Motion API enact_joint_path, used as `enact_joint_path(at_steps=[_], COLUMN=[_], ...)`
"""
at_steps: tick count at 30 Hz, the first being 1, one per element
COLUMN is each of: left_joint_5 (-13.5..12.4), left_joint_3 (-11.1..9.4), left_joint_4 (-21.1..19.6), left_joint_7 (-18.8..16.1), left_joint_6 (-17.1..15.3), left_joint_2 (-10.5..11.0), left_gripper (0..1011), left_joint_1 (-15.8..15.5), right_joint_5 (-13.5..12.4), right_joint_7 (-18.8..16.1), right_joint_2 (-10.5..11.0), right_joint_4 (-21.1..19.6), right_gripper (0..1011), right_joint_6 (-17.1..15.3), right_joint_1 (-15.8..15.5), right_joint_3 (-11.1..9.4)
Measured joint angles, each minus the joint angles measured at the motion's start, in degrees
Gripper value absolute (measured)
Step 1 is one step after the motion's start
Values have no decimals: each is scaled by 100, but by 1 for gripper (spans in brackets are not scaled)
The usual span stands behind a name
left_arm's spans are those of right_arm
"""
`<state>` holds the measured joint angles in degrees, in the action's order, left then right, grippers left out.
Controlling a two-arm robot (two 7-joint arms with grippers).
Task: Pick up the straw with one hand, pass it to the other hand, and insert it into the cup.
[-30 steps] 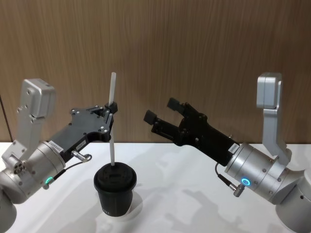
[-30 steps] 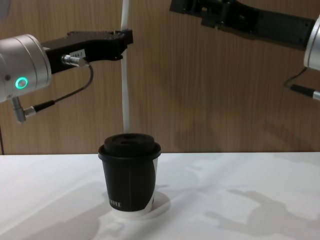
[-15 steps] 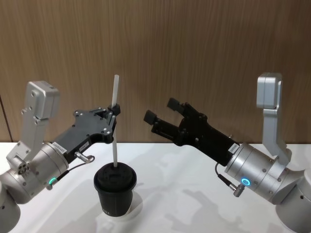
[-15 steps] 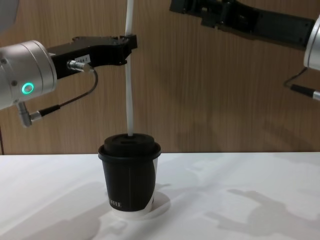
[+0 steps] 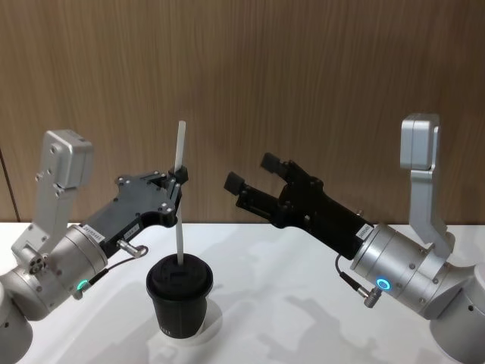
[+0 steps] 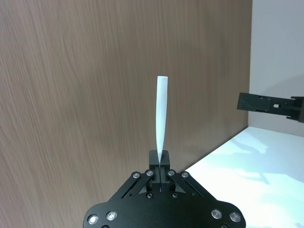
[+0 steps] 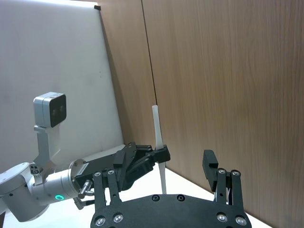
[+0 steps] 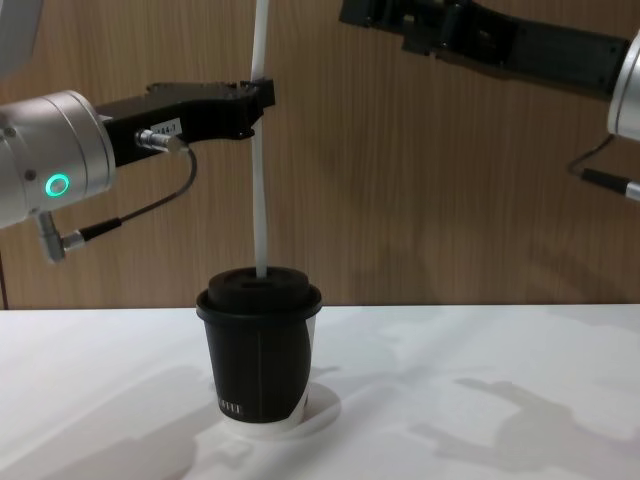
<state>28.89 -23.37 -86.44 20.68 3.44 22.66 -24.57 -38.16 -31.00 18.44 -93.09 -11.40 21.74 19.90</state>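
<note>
The white straw [image 5: 179,227] stands upright over the black cup [image 5: 179,299], its lower end meeting the domed lid's top [image 8: 262,272]; how deep it reaches I cannot tell. My left gripper [image 5: 178,176], the one with the green-ringed wrist, is shut on the straw about a third of the way down from its top. From the side it grips the straw [image 8: 260,200] well above the cup [image 8: 260,350]. In the left wrist view the straw [image 6: 161,114] rises from the closed fingertips. My right gripper [image 5: 252,172] hangs open and empty, to the right of the straw and level with the left gripper.
The cup stands on a white table [image 5: 288,265] with free surface to its right and front. A brown wood-panel wall [image 5: 318,76] closes the back. Both arms' silver wrists hover above the table's left and right sides.
My left gripper has moved slightly right and down with the straw, bringing its lower end from just above the lid onto the lid. The right arm has not moved.
</note>
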Motion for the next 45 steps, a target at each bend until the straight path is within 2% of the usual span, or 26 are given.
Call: enact_joint_path(at_steps=[17,22,25,27,30,32,33,45], left_joint_5=[3,10,18,23,46,57,62,113], left_joint_3=[38,57,89,101,139,154,163,389], left_joint_4=[196,209,193,177,118,87,71,-464], left_joint_7=[68,69,68,68,83,90,95,92], left_joint_6=[-138,-181,-218,-230,-253,-259,-262,-292], left_joint_2=[-96,-110,-111,-109,-97,-89,-83,99], left_gripper=[3,86,212,251,367,388,450,830], left_joint_1=[43,79,131,150,206,230,243,662], right_joint_5=[0,0,0,0,0,0,0,8], right_joint_7=[0,0,0,0,0,0,0,27], right_joint_2=[0,0,0,0,0,0,0,30], right_joint_4=[0,0,0,0,0,0,0,-56], right_gripper=[1001,1001,1001,1001,1001,1001,1001,1001], right_joint_6=[0,0,0,0,0,0,0,5], right_joint_1=[0,0,0,0,0,0,0,-21], right_joint_3=[0,0,0,0,0,0,0,18])
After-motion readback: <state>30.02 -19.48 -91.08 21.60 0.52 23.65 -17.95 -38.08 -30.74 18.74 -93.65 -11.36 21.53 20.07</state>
